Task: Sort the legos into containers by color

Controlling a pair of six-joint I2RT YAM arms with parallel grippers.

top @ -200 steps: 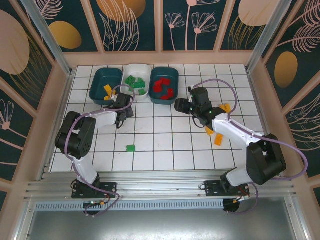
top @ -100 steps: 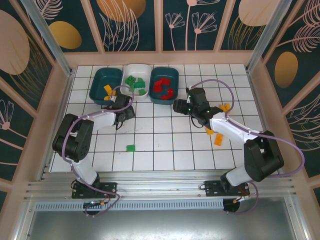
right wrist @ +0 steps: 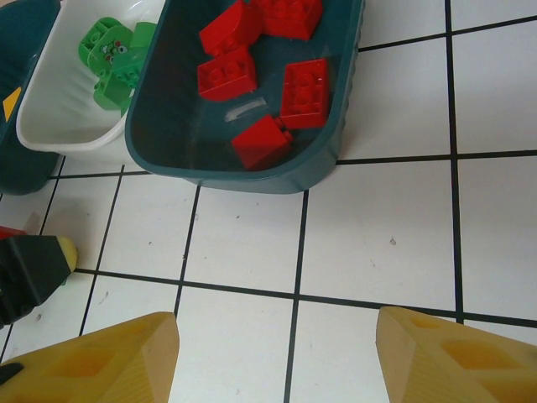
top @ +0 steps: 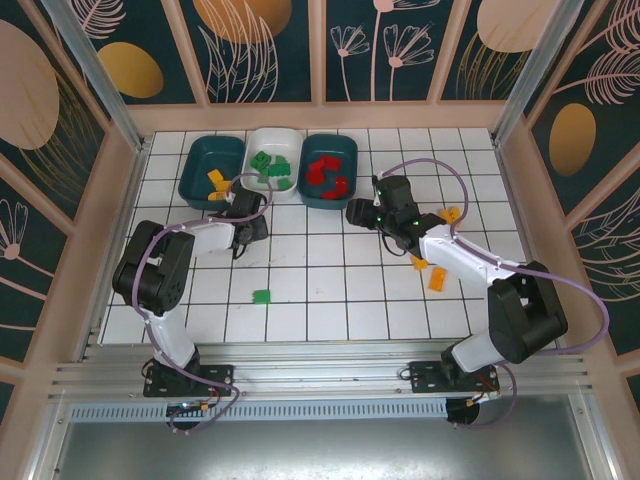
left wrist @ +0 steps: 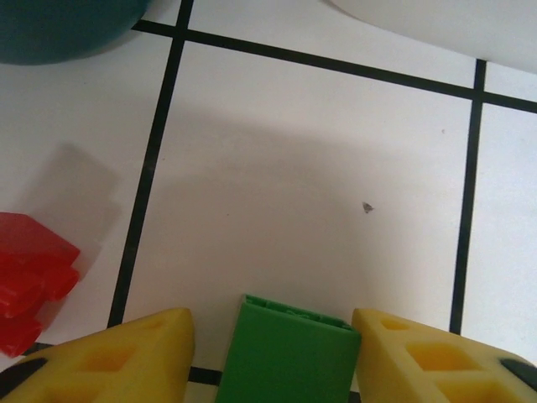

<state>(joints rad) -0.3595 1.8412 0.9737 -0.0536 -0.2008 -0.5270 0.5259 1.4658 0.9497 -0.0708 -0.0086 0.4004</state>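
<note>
**Small green plastic brick (left wrist: 289,353) between the left gripper's (left wrist: 273,357) fingers; right gripper (right wrist: 277,361) wide, empty**

The brick touches one yellow finger and sits a sliver off the other; whether it is clamped cannot be told. Ahead of the right gripper's spread fingers, a dark teal plastic tub (right wrist: 336,159) holds red plastic bricks (right wrist: 226,71).

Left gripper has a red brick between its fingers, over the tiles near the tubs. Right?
Not quite: the brick between the fingers of the left gripper is green, not red; the left wrist view shows it. The rest holds.
</note>
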